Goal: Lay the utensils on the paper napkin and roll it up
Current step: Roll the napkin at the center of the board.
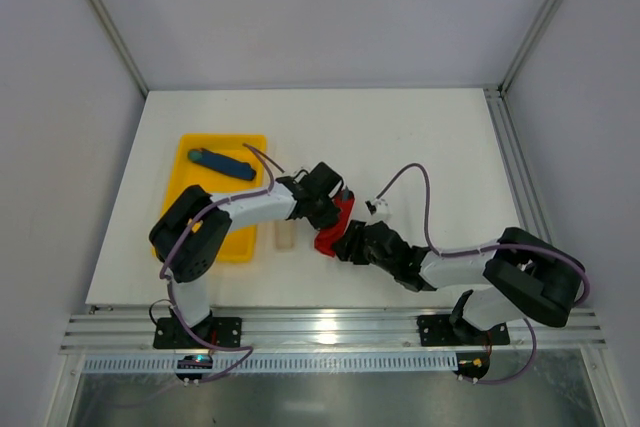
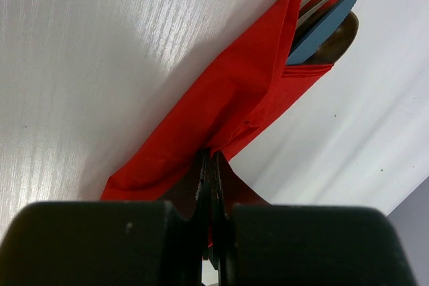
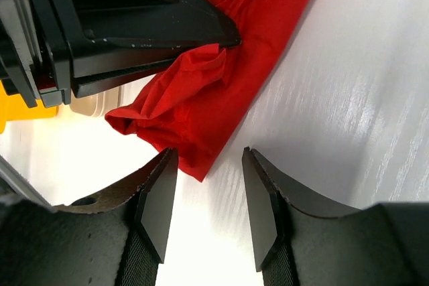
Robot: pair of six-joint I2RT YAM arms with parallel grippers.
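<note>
My left pincer (image 2: pixel 210 160) is clamped tight on the rolled red napkin (image 2: pixel 234 98). The utensils (image 2: pixel 325 28) poke from its end, mid-bench (image 1: pixel 450 167) toward the near edge. My right pincer (image 3: pixel 204 195) sits half-open with the roll's corner just between its tips.

white table (image 1: pixel 420 147), pale grey walls (image 1: pixel 320 7)

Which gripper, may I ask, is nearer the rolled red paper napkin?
Left: the left gripper pinches the red paper napkin; the right gripper is open at its end.

Bright even light, streaky glare, soft shadows
</note>
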